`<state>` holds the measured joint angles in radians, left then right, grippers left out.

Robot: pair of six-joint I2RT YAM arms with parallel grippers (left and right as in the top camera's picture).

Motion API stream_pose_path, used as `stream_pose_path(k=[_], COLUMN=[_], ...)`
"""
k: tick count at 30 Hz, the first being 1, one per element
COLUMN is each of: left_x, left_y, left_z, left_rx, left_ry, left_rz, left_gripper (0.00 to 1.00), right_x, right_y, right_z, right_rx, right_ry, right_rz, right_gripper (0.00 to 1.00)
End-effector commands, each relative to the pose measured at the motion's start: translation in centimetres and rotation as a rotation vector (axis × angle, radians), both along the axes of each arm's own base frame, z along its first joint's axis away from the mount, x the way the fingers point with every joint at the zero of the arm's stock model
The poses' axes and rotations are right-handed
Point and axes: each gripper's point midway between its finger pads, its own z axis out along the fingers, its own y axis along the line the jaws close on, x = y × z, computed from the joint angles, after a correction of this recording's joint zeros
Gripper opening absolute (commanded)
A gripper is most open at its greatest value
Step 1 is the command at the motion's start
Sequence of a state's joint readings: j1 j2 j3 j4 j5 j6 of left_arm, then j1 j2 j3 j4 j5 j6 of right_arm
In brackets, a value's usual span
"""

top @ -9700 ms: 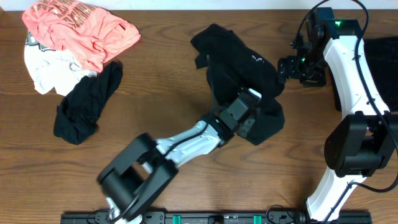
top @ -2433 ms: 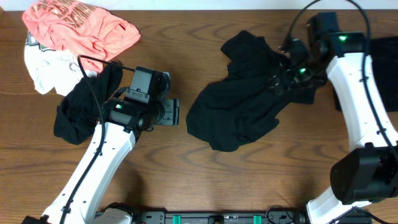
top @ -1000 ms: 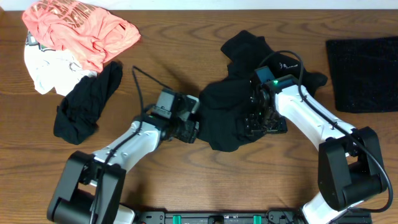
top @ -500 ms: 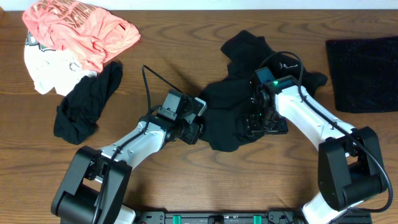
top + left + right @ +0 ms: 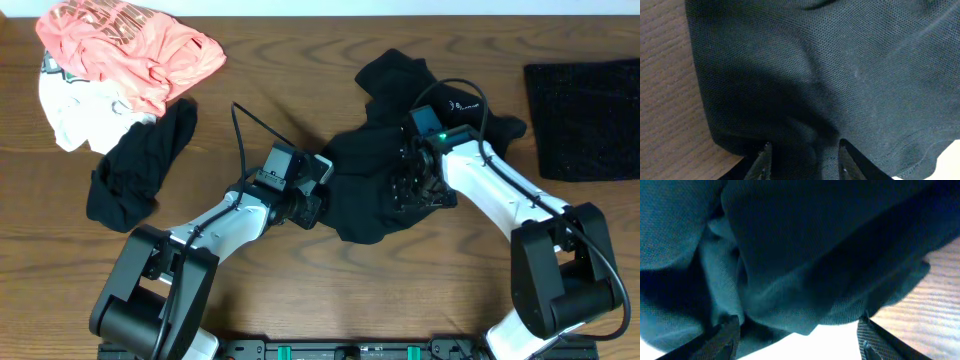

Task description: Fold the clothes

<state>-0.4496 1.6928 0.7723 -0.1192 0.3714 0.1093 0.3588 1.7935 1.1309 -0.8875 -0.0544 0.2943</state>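
Overhead view: 1 crumpled black garment (image 5: 365,195) is recorded at the centre of the table (image 5: 300,300), with a small white logo (image 5: 461,103) on its upper right part. The left gripper (image 5: 318,203) is placed at its left edge, the right gripper (image 5: 410,192) on its middle. A coral-pink top (image 5: 130,45), a white garment (image 5: 75,115) and a second black garment (image 5: 135,170) are heaped at upper left.

Left wrist view: a fold of the black garment (image 5: 840,75) is seen between 2 fingers (image 5: 764,161) set partly apart; whether it is pinched cannot be told.

Right wrist view: the fingers (image 5: 722,339) are spread wide, with bunched black garment (image 5: 805,255) lying between and beyond them, unclamped.
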Motion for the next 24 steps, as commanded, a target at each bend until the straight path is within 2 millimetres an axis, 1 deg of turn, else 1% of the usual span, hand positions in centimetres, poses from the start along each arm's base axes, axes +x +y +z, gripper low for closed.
stream_pose_path(k=[1, 5, 6, 7, 9, 11, 14, 15, 16, 17, 18, 21, 24], left_x=[-1.3, -1.3, -1.3, -1.3, -1.3, -1.3, -1.2, -1.2, -1.1, -1.0, -0.8, -0.4, 0.3], left_y=[0.6, 0.6, 0.7, 0.7, 0.7, 0.8, 0.9, 0.9, 0.8, 0.8, 0.7, 0.5, 0.1], left_z=[-2.0, -2.0, -2.0, -2.0, -2.0, -2.0, -1.8, -1.7, -1.5, -1.3, -0.8, 0.6, 2.8], left_rx=[0.034, 0.035, 0.037, 0.039, 0.039, 0.042, 0.049, 0.048, 0.046, 0.043, 0.037, 0.013, -0.019], left_ry=[0.062, 0.064, 0.064, 0.064, 0.063, 0.062, 0.06, 0.059, 0.053, 0.047, 0.035, 0.001, -0.056], left_rz=[-0.005, -0.005, -0.004, -0.003, -0.003, -0.002, 0.001, 0.001, 0.001, 0.002, 0.002, 0.016, 0.021], left_gripper=[0.41, 0.39, 0.37, 0.36, 0.29, 0.25, 0.19, 0.19, 0.13, 0.11, 0.09, 0.06, 0.06], right_x=[-1.0, -1.9, -2.1, -2.1, -2.0, -1.5, -0.6, -0.4, -0.2, 0.0, 0.1, 0.6, 1.4], right_y=[-0.3, -0.7, -0.7, -0.8, -0.8, -0.8, -0.5, -0.5, -0.4, -0.3, -0.4, -0.5, -0.8], right_z=[-1.1, -2.5, -2.7, -2.9, -3.0, -3.0, -3.0, -2.9, -2.9, -2.8, -2.7, -2.1, -0.1], right_rx=[-0.016, -0.019, -0.02, -0.02, -0.02, -0.025, -0.013, -0.01, -0.006, -0.005, -0.004, 0.005, 0.028], right_ry=[0.011, 0.019, 0.02, 0.018, 0.01, -0.01, -0.047, -0.057, -0.064, -0.069, -0.071, -0.074, -0.086], right_rz=[0.031, 0.03, 0.03, 0.03, 0.03, 0.03, 0.026, 0.022, 0.022, 0.021, 0.019, 0.006, -0.019], right_gripper=[0.72, 0.7, 0.69, 0.68, 0.61, 0.47, 0.31, 0.23, 0.14, 0.05, 0.01, 0.01, 0.01])
